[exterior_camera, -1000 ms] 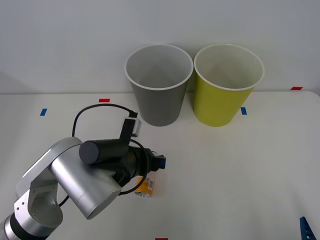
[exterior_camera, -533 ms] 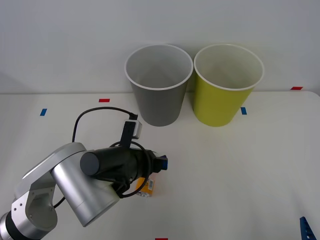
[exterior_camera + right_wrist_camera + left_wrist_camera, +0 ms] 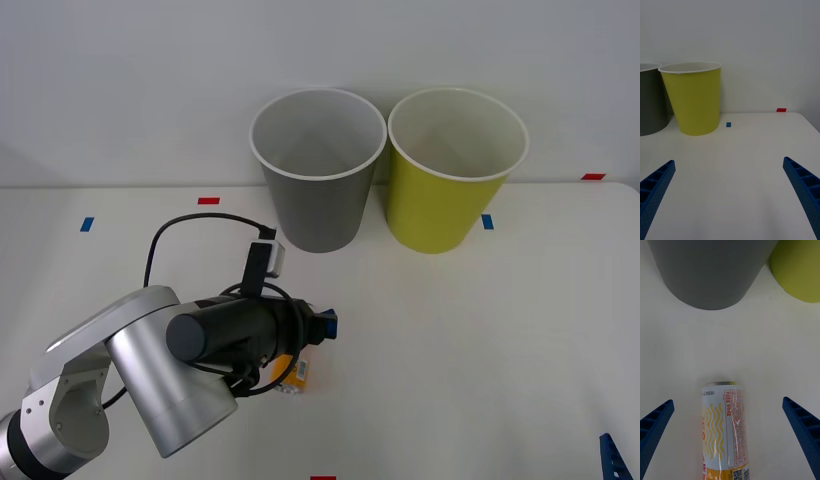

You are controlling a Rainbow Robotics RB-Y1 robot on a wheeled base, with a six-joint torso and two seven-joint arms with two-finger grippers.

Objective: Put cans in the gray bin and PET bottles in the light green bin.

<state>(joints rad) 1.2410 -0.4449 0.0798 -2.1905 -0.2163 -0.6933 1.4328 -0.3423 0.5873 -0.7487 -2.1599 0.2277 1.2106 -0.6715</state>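
Observation:
A slim can (image 3: 723, 431) with an orange and pale label lies on its side on the white table. In the front view only its end (image 3: 293, 375) peeks out from under my left arm. My left gripper (image 3: 730, 442) hangs just above it, open, one blue finger on each side of the can and apart from it. The gray bin (image 3: 318, 170) stands upright at the back, with the light green bin (image 3: 455, 168) touching it on the right. My right gripper (image 3: 730, 198) is open over bare table at the front right, facing the light green bin (image 3: 692, 98).
Small red and blue tape marks (image 3: 208, 201) dot the table. A black cable (image 3: 190, 222) loops above my left wrist. A white wall stands close behind the bins. Open table lies between the can and the bins.
My left arm has barely moved over the can. The can and both bins have stayed in place.

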